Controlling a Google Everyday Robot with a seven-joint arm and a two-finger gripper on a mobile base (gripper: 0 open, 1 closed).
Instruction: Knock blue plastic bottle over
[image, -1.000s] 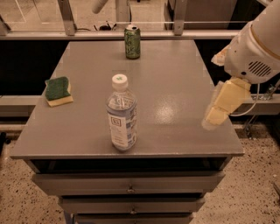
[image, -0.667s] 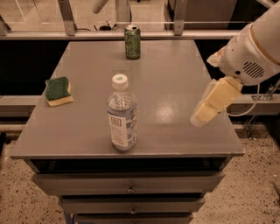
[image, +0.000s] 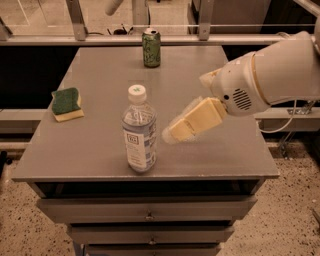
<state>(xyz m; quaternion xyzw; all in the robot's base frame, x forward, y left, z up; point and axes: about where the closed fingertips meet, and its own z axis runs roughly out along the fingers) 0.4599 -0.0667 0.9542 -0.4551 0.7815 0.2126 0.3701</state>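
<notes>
camera view, looking down on a grey table (image: 100, 145) with drawers (image: 150, 210) beneath its front edge. the blue plastic bottle (image: 139, 135) stands upright near the front edge of the table, slightly left of centre; its white cap (image: 136, 92) is on and its blue-and-white label (image: 135, 146) faces the camera. the gripper (image: 172, 134) hangs low over the table just to the right of the bottle, at about the height of the bottle's middle, its tip pointing left and slightly downward toward the bottle. a narrow gap separates tip from bottle, though the tip is blurred, so contact cannot be ruled out. the two pale yellow fingers (image: 200, 117) are spread wide apart and hold nothing. the white arm (image: 280, 70) reaches in from the right edge of the view, above the table's right side. a green drink can (image: 151, 47) stands upright at the far edge of the table, well apart from the bottle. a green-and-yellow sponge (image: 66, 103) lies flat near the left edge, green side up, also apart from the bottle. speckled floor (image: 295, 210) shows around the table.
</notes>
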